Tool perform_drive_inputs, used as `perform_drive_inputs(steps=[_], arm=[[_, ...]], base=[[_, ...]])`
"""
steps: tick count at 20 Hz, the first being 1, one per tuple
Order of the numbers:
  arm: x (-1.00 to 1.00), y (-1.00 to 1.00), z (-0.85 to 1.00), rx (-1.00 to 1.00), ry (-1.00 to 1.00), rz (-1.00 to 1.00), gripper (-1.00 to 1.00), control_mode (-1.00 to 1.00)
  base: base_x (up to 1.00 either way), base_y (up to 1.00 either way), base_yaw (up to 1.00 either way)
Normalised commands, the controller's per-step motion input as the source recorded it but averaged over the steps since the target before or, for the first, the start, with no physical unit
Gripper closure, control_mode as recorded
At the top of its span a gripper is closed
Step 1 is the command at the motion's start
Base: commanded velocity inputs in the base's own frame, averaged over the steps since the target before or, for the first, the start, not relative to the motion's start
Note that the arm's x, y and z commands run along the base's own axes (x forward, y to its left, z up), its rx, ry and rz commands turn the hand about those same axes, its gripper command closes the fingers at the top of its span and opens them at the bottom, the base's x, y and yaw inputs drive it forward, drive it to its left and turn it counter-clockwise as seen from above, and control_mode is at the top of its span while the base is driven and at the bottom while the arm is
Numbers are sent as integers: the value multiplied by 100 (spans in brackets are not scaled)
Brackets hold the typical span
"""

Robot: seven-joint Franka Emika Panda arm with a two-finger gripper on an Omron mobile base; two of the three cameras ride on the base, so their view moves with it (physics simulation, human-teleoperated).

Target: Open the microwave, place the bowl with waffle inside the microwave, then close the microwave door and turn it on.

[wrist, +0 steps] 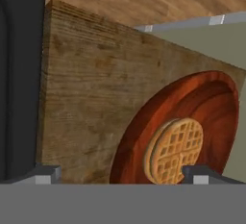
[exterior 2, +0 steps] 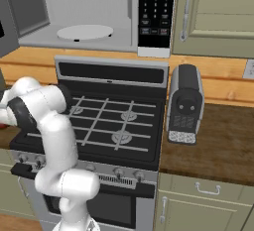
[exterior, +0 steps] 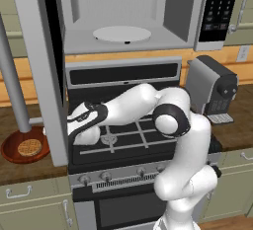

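The microwave [exterior: 123,17] at the top of the frame stands with its door [exterior: 37,66] swung wide. At lower left the bowl [exterior: 24,147] sits on the counter [wrist: 86,98], holding the waffle [wrist: 174,148]. My gripper [wrist: 122,172] is spread wide, holding nothing. The bowl looks stiff, glossy and probably slippery, so I would pinch its rim.

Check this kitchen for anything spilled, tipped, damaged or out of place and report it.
Nothing stands out. The microwave door hangs wide open over the counter, as the job needs. The waffle lies flat in the upright bowl on the wooden counter, nothing spilled. The open hand points at the bowl.
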Motion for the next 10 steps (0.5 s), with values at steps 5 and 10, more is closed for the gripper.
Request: perform_drive_inputs(steps=[5,10], arm=[[45,60,-1,-3,5,0,-100,-100],[45,41,-13,-6,7,0,-100,-100]], base=[[0,0,0],[0,0,0]])
